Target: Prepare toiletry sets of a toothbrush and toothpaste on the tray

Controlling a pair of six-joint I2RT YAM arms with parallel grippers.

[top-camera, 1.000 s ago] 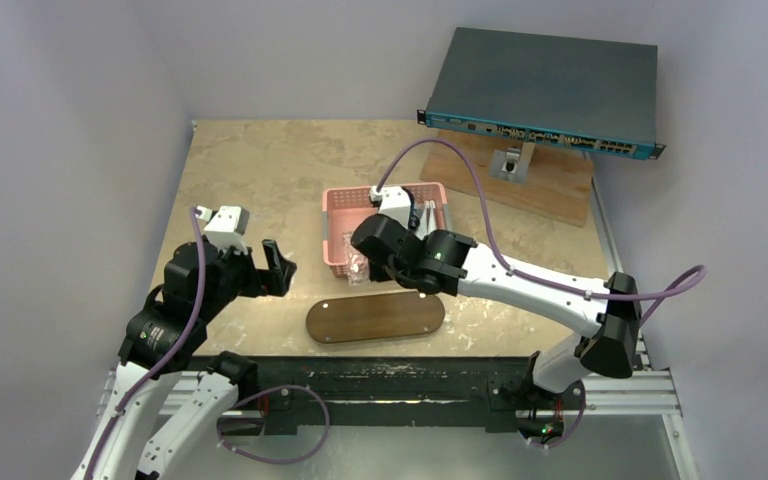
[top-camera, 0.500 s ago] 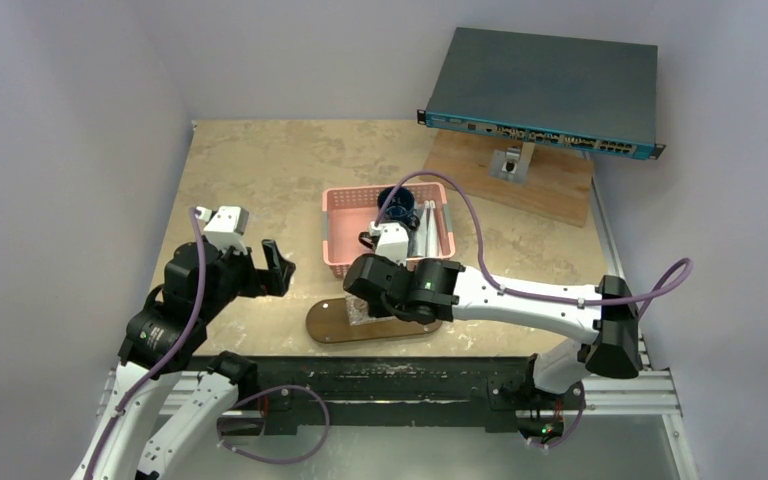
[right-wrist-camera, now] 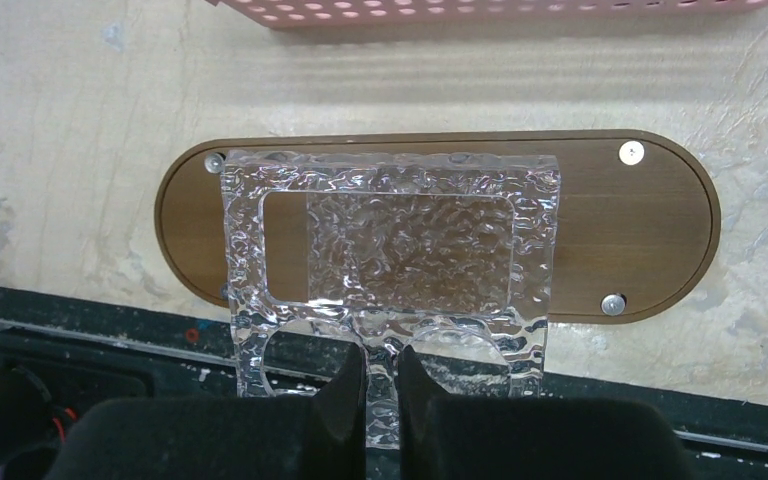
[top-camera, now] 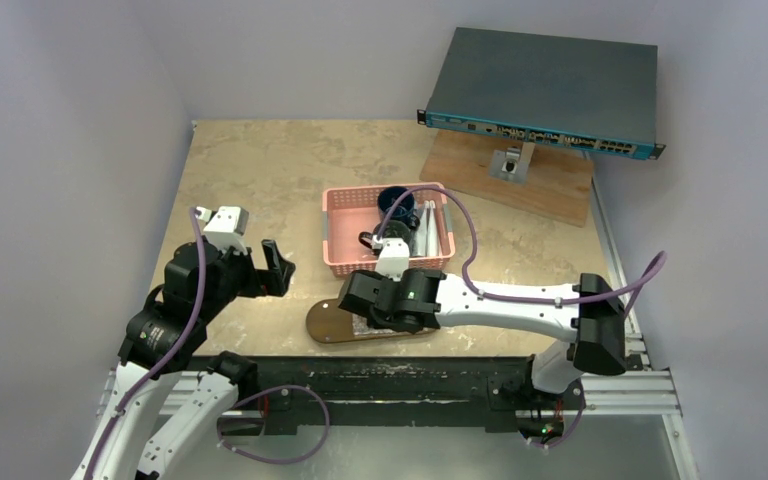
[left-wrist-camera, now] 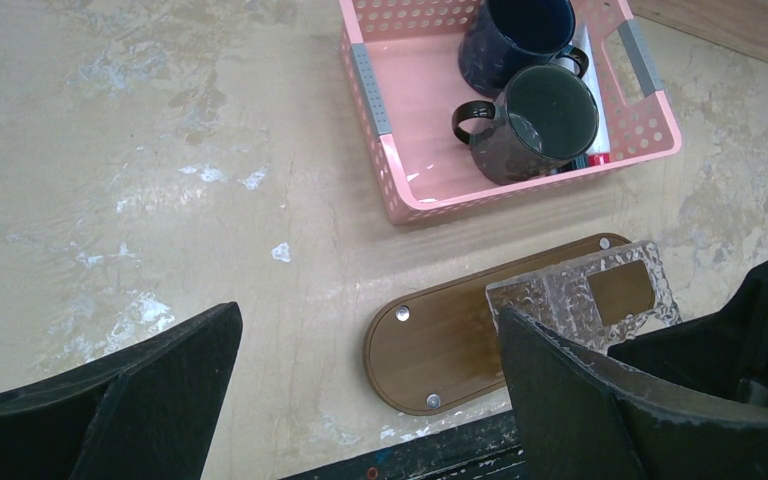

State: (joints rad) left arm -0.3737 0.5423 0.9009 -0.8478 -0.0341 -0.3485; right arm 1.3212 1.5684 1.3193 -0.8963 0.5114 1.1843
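The dark brown tray point(top-camera: 325, 322) lies near the table's front edge and also shows in the left wrist view point(left-wrist-camera: 440, 345) and the right wrist view point(right-wrist-camera: 640, 225). My right gripper point(right-wrist-camera: 381, 365) is shut on the middle rib of a clear textured holder point(right-wrist-camera: 390, 240), which sits over the tray's middle. From above, the right gripper point(top-camera: 385, 310) covers most of it. Pale tubes of toothpaste point(top-camera: 426, 217) lie in the pink basket point(top-camera: 330, 225), beside the mugs point(left-wrist-camera: 588, 60). I cannot make out a toothbrush. My left gripper point(top-camera: 270, 268) is open and empty, left of the tray point(left-wrist-camera: 368, 315).
Two dark mugs point(left-wrist-camera: 545, 120) point(left-wrist-camera: 520, 30) stand in the basket point(left-wrist-camera: 370, 100). A network switch point(top-camera: 540, 90) sits on a wooden stand point(top-camera: 545, 190) at the back right. The black rail point(top-camera: 410, 375) runs just in front of the tray.
My right gripper has come from the basket toward the front edge with the clear holder and lowered it over the tray. The left arm has not moved.
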